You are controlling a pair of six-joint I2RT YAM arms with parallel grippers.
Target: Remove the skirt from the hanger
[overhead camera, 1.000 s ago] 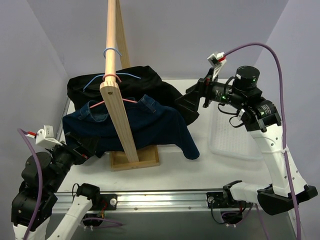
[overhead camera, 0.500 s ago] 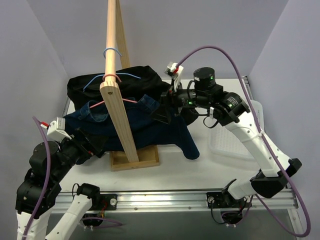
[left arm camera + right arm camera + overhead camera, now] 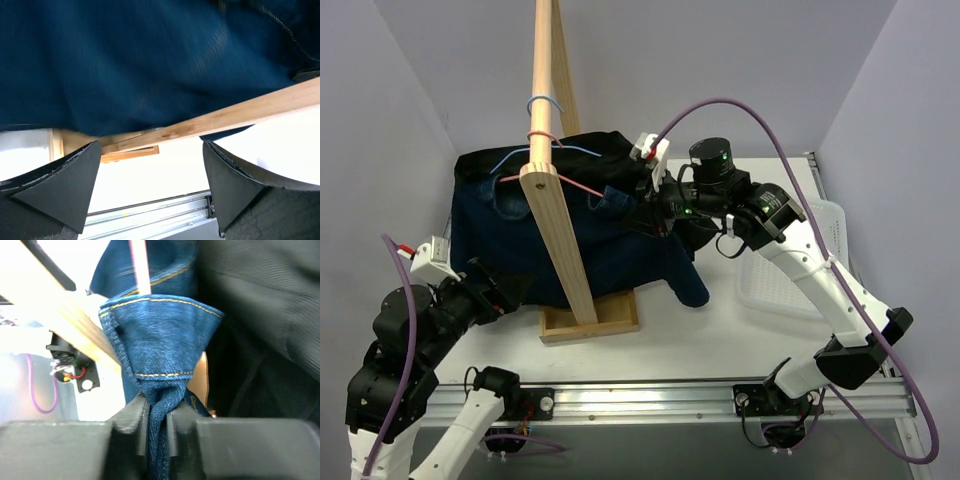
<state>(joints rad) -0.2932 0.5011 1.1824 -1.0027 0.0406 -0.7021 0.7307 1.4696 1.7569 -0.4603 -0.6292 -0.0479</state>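
My right gripper (image 3: 642,215) is clenched on the skirt (image 3: 610,250), its two fingers pinching a bunched fold of dark blue denim at the waistband, where the yellow stitching shows. In the right wrist view the cloth fills the narrow gap between the fingers of that gripper (image 3: 157,415), and the skirt (image 3: 165,335) rises from them in a gathered cone, with the pink hanger (image 3: 140,265) passing above it. From overhead, the skirt hangs on the hanger (image 3: 582,186), whose hook loops over the sloping rail of the wooden rack (image 3: 552,230). The denim drapes down both sides of the rail and its lower right corner reaches the table (image 3: 720,340) beside the rack's base. My left gripper (image 3: 510,290) is released, with its fingers spread wide and nothing between them (it sits low at the skirt's lower left edge, and I cannot tell whether it touches the cloth). In the left wrist view that gripper (image 3: 151,145) frames the skirt (image 3: 125,60) above and a wooden bar of the rack (image 3: 225,117) crossing just beneath the cloth. A black garment (image 3: 590,150) hangs behind the skirt on a blue hanger (image 3: 582,150), higher up the same rail. A pale tray (image 3: 790,280) lies on the table to the right, well apart from the skirt.
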